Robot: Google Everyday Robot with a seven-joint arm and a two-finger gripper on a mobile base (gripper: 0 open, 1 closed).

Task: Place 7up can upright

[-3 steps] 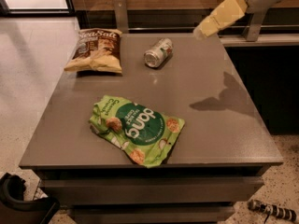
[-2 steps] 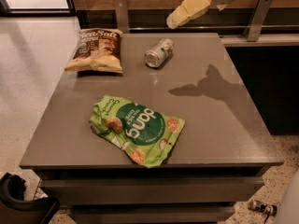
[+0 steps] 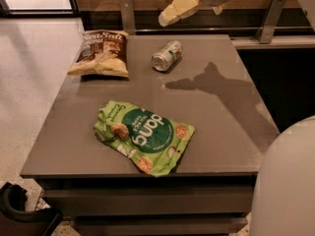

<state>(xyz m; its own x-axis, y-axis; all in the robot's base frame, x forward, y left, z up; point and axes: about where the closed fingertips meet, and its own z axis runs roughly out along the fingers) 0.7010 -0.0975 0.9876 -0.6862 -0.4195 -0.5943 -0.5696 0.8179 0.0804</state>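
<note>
The 7up can [image 3: 166, 56] is a small silvery can with green markings. It lies on its side on the grey table [image 3: 221, 132], toward the far edge, with one shiny round end facing the camera. My gripper [image 3: 177, 8] is cream-coloured and hangs in the air at the top of the view. It is above and slightly beyond the can, and apart from it. It holds nothing that I can see. Its shadow [image 3: 206, 82] falls on the table just right of the can.
A brown sea-salt chip bag [image 3: 101, 53] lies left of the can. A green Dang snack bag [image 3: 142, 136] lies near the front. Metal rail posts [image 3: 127, 14] stand behind the table. A white robot part [image 3: 288, 181] fills the bottom right corner.
My gripper has moved left along the top of the view, from the far right to above the can. Its shadow has shifted left with it. The can has not moved.
</note>
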